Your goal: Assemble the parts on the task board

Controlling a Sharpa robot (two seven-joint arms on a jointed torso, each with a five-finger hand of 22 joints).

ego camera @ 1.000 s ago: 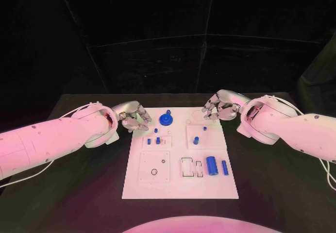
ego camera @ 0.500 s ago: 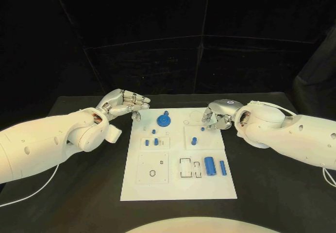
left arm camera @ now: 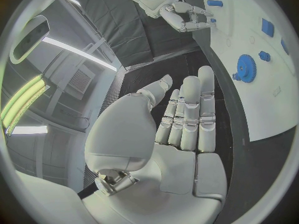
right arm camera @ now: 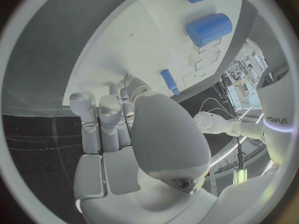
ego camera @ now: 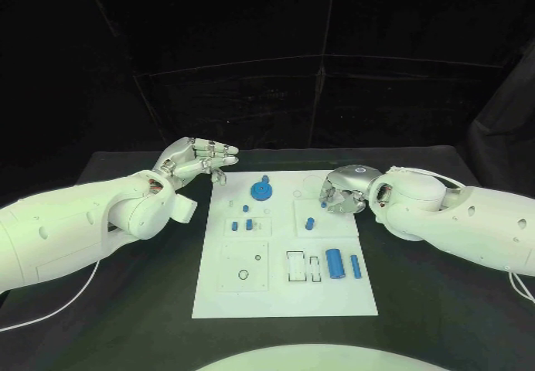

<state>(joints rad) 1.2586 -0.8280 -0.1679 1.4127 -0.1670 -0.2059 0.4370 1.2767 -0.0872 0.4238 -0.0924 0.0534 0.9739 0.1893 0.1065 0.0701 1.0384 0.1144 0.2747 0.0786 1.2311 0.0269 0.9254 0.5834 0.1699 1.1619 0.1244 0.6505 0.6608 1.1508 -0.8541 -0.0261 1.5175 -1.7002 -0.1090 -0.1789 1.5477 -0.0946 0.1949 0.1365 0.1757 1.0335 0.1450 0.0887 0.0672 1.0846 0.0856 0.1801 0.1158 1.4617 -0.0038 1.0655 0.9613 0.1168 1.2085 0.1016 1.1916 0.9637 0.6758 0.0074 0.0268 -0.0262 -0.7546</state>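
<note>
The white task board [ego camera: 284, 290] lies mid-table, also seen as the task board [left arm camera: 268, 92]. At its far end stands a blue gear [ego camera: 262, 190], the same gear [left arm camera: 246, 64] showing in the left wrist view. Small blue pegs [ego camera: 242, 226] and another peg [ego camera: 309, 224] stand in the middle. A thick blue cylinder [ego camera: 335, 260] and a thin one [ego camera: 356, 267] lie nearer me. My left hand [ego camera: 195, 158] hovers off the board's far left corner, fingers straight, empty. My right hand [ego camera: 343, 189] curls over the far right corner, fingertips beside a tiny blue peg [ego camera: 325, 204]; whether they touch it is unclear.
The black table [ego camera: 123, 301] reaches out on both sides of the board, with dark curtain behind. My left forearm [ego camera: 78, 224] lies along the left side, my right forearm [ego camera: 457, 224] along the right. Empty cutouts [ego camera: 245, 267] mark the board's near half.
My left hand rose and drew back from the board's corner, straightening its curled fingers. My right hand came down and back toward me, onto the far right corner, by the tiny peg.
</note>
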